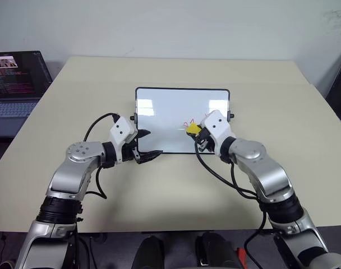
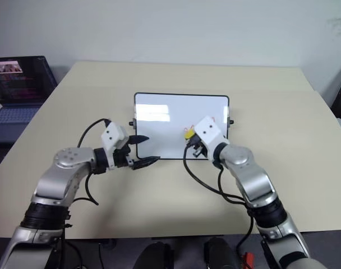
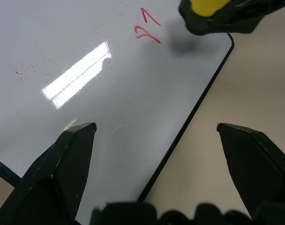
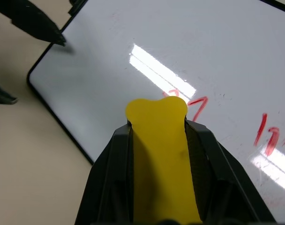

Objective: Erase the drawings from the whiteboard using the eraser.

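Note:
The whiteboard (image 1: 159,106) stands in the middle of the table, with small red drawings (image 1: 188,121) on its right half. My right gripper (image 1: 196,133) is shut on the yellow eraser (image 1: 193,128), which hovers just in front of the board beside the drawings (image 4: 268,135). In the right wrist view the eraser (image 4: 160,140) sticks out between the two black fingers. My left gripper (image 1: 153,143) is open at the board's lower left corner. One finger (image 3: 74,145) is in front of the white surface and the other over the table. More red strokes (image 3: 147,26) show in the left wrist view.
An open laptop (image 1: 16,84) sits at the far left, beside the table. The beige table (image 1: 176,190) has bare room in front of the board and on both sides. A seam runs across its far part.

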